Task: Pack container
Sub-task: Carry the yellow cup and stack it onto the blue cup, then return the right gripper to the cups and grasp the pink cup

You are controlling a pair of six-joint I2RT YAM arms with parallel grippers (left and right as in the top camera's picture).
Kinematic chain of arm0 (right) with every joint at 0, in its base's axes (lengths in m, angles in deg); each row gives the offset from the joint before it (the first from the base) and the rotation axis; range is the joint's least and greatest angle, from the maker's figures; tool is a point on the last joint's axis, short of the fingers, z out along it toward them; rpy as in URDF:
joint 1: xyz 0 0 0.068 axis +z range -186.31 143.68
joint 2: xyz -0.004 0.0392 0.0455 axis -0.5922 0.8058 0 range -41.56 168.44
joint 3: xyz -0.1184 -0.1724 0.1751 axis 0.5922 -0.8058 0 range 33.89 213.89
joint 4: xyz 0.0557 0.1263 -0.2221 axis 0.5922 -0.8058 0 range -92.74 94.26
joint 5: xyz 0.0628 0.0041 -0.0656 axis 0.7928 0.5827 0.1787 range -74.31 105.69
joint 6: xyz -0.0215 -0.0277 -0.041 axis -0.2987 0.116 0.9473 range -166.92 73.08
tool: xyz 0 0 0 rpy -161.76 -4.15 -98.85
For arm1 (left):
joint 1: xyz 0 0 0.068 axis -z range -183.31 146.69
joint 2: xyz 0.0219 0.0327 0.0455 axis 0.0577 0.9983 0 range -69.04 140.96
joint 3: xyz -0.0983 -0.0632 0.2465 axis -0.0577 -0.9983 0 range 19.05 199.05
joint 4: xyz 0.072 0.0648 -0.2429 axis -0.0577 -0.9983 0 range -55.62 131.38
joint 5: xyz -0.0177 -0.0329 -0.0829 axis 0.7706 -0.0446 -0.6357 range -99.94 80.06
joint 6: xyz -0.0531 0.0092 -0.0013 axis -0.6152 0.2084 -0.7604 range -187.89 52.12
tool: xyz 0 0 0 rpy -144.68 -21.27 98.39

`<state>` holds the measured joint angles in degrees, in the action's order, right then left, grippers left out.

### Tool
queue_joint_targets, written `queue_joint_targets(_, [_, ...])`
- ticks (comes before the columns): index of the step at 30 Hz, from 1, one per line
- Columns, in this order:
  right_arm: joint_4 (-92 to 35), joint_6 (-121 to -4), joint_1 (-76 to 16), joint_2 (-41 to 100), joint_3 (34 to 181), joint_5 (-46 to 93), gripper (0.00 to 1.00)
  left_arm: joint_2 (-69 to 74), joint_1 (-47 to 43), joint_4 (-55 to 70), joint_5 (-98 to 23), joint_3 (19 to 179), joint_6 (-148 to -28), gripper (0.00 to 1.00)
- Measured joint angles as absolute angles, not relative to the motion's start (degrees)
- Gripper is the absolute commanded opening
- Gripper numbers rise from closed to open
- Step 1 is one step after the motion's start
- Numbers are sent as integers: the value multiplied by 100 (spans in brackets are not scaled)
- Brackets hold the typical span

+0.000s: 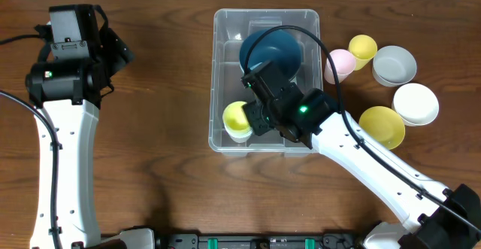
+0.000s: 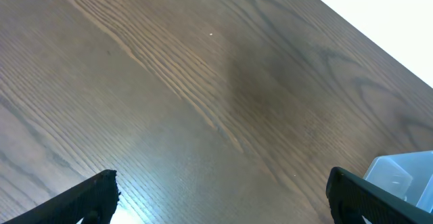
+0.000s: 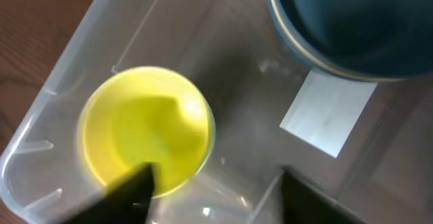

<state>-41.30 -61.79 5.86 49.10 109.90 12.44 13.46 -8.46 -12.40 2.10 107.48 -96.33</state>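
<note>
The clear plastic container point(image 1: 225, 31) stands at the table's middle. It holds a dark blue bowl point(image 1: 270, 47) at the back and a small yellow cup point(image 1: 235, 116) at the front left. In the right wrist view the container point(image 3: 61, 68) shows its white label point(image 3: 329, 114), the yellow cup point(image 3: 145, 129) and the blue bowl point(image 3: 352, 21). My right gripper point(image 3: 213, 190) is open over the container's front; its left finger overlaps the cup's rim and nothing is held. My left gripper point(image 2: 220, 197) is open and empty over bare table at the far left point(image 1: 75, 31).
Right of the container lie a pink cup point(image 1: 340, 62), a small yellow cup point(image 1: 363, 48), a grey-white bowl point(image 1: 395, 65), a white bowl point(image 1: 415, 103) and a yellow bowl point(image 1: 382, 126). A container corner point(image 2: 406, 173) shows in the left wrist view.
</note>
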Motion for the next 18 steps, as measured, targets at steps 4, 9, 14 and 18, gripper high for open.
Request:
queue_joint_targets(4, [-3878, -6181, 581, 4910, 10990, 1218, 72, 1346, -846, -1240, 210, 10748, -9633, 98])
queue_joint_targets(9, [-3802, -6181, 356, 4827, 10992, 1181, 72, 1346, -846, -1240, 210, 10748, -9633, 98])
queue_joint_targets(14, [-3800, -6267, -640, 4368, 11123, 1111, 72, 1346, -846, -1240, 210, 10748, -9633, 98])
queue_joint_targets(18, [-3791, -6367, -1582, 3930, 11239, 1076, 71, 1346, -846, -1240, 210, 10748, -9633, 98])
